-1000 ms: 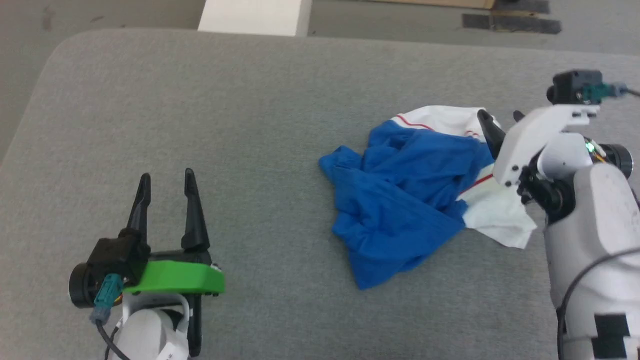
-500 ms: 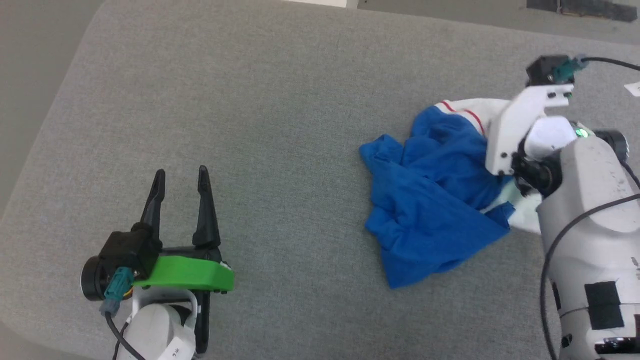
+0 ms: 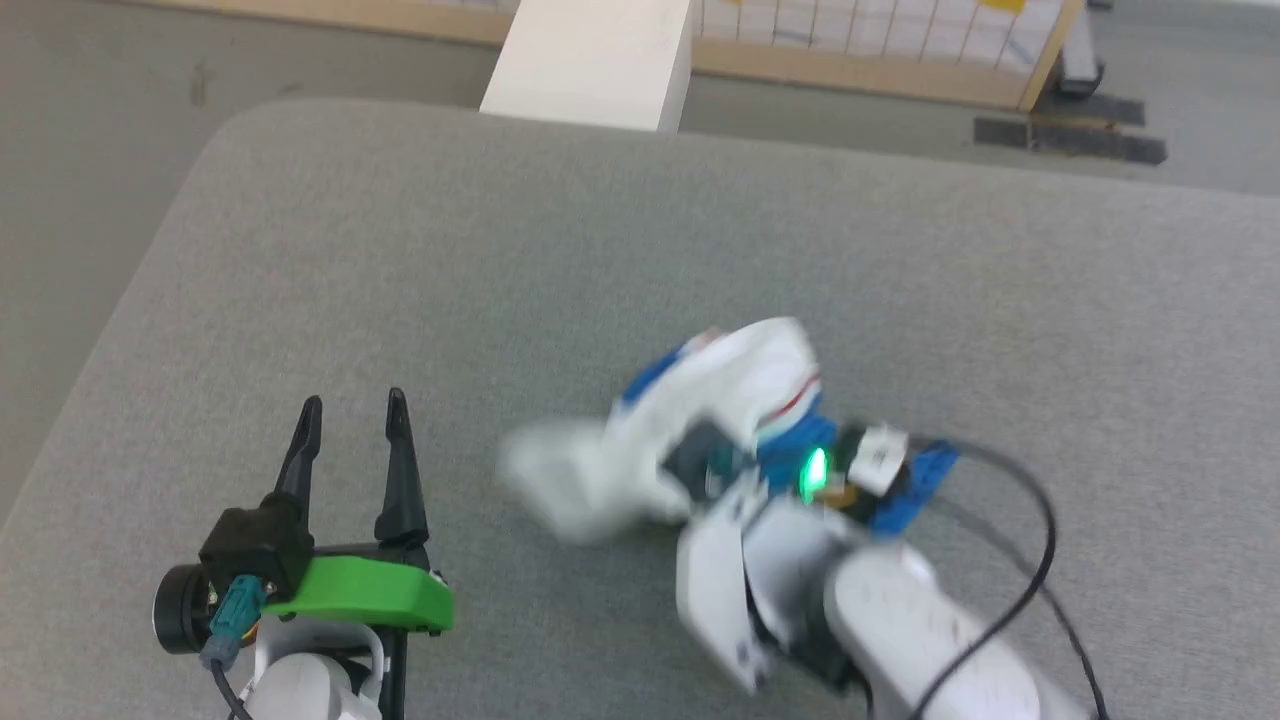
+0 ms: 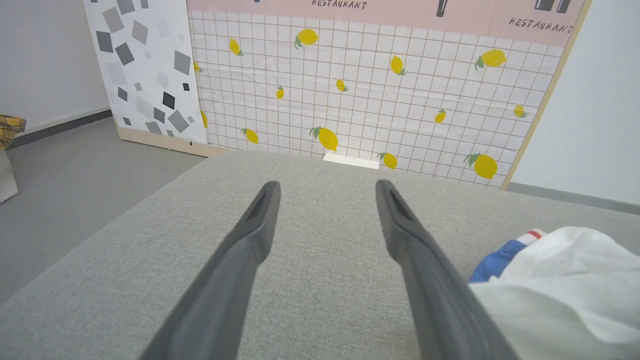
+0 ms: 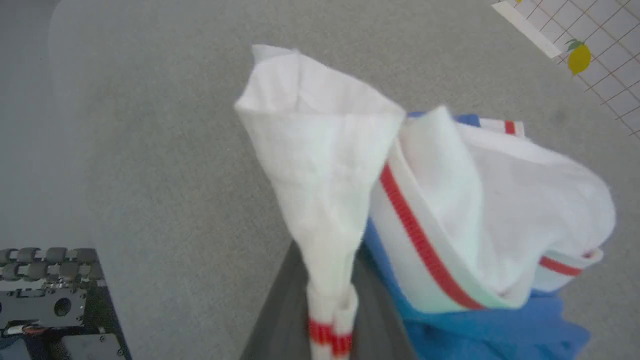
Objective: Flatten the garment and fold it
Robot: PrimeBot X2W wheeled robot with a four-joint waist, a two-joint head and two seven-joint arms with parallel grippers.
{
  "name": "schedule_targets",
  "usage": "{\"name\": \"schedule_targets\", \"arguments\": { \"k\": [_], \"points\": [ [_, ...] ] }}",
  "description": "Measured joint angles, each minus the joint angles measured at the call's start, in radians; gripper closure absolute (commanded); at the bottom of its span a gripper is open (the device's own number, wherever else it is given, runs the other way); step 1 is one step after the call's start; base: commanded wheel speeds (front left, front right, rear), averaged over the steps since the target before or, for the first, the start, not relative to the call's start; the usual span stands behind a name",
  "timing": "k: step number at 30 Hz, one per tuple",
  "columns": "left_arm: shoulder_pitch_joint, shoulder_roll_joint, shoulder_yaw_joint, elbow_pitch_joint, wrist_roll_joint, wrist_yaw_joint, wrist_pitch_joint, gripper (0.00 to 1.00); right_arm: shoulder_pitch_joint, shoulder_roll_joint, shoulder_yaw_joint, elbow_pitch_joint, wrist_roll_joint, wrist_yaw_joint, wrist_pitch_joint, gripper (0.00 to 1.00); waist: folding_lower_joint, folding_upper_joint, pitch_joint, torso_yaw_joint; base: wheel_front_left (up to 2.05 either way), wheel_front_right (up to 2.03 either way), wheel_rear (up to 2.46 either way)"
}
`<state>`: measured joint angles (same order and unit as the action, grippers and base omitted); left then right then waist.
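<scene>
The garment [image 5: 500,190] is showing white sleeves, thin red stripes and a bright blue body. The worktop [image 3: 500,250] is showing a plain grey weave. The left claw [image 3: 354,398] is wearing black fingers on a vivid green mount [image 3: 350,590]. Beyond the worktop, a wall panel [image 4: 375,100] is displaying a white grid dotted with yellow lemons under a pink band [image 4: 400,15]. Also beyond the worktop, a second panel [image 4: 145,65] is carrying scattered grey and black squares on white.

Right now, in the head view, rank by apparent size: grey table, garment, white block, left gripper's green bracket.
1. grey table
2. garment, blurred, partly behind the right arm
3. white block, farther away and cropped
4. green bracket, nearest the camera
</scene>
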<state>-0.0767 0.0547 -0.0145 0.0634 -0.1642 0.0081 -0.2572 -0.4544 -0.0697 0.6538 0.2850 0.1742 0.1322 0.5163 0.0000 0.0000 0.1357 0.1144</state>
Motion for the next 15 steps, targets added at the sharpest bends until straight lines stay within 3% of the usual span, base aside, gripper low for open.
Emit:
{"name": "schedule_targets", "arguments": {
  "k": [1,2,3,8,15],
  "points": [
    [0.002,0.0,0.0,0.0,0.0,-0.001,0.0,0.0,0.03,-0.013,0.018,-0.013,0.013,0.0,0.021,0.9,0.0,0.0,-0.01,-0.003,0.0,0.0,0.0],
    [0.004,0.0,0.0,0.0,0.0,-0.003,0.0,0.0,0.051,-0.026,0.03,-0.024,0.02,0.0,0.033,0.55,0.0,0.0,-0.016,-0.006,0.0,0.0,0.0],
    [0.006,0.0,0.0,0.0,0.0,-0.004,0.0,0.0,0.073,-0.041,0.036,-0.04,0.031,0.0,0.043,0.0,0.0,0.0,-0.023,-0.009,0.0,0.0,0.0],
    [0.022,0.0,0.002,0.004,0.0,-0.01,0.0,0.0,0.158,-0.065,-0.051,-0.147,0.078,0.0,0.001,0.0,0.0,0.0,-0.045,-0.016,0.0,0.0,0.0],
    [0.04,-0.001,0.006,0.012,0.0,-0.018,0.0,0.0,0.288,-0.016,-0.316,-0.326,0.019,0.0,-0.232,0.0,0.0,0.0,-0.063,-0.02,0.0,0.0,0.0]
  ]
}}
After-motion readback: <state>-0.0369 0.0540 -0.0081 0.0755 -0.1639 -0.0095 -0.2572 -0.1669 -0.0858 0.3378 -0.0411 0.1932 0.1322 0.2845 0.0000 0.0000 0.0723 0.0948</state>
